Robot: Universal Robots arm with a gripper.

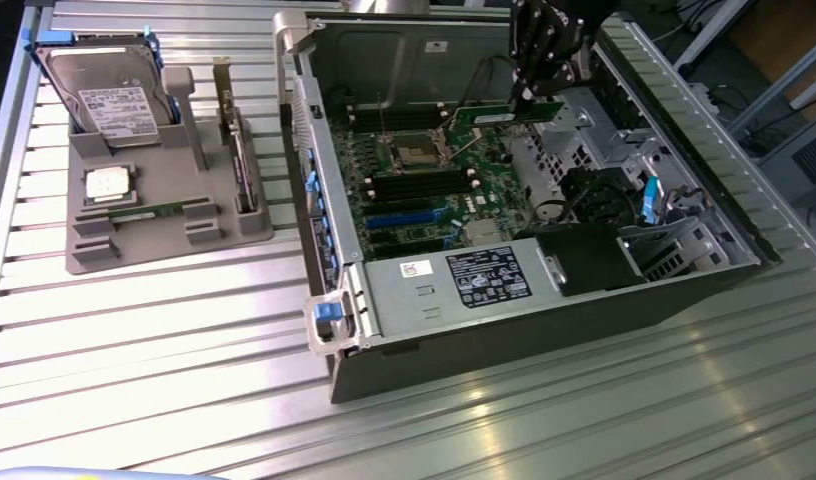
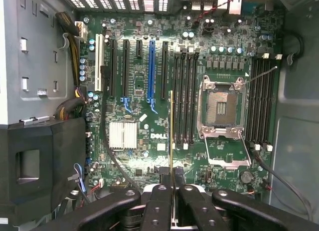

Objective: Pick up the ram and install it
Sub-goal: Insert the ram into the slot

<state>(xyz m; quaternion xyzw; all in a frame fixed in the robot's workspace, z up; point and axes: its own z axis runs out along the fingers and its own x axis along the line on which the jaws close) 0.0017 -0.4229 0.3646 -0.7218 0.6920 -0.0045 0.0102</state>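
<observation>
The ram (image 1: 499, 113) is a thin green stick that hangs level over the open computer case, above the motherboard (image 1: 435, 190). My gripper (image 1: 532, 100) comes down from above and is shut on the stick's upper edge. In the wrist view the ram (image 2: 171, 136) shows edge-on as a thin line between the black fingers (image 2: 160, 203), with my gripper (image 2: 171, 191) closed on it. It lies along the direction of the black memory slots (image 2: 185, 96) and hovers just beside them, near the CPU socket (image 2: 219, 107).
The case (image 1: 381, 310) lies on its side on the slatted metal table, with walls all around the board and a power supply (image 1: 478, 278) at its near end. At the exterior view's left a grey holder (image 1: 141, 235) carries a hard drive (image 1: 108, 95) and a bracketed card (image 1: 237, 150).
</observation>
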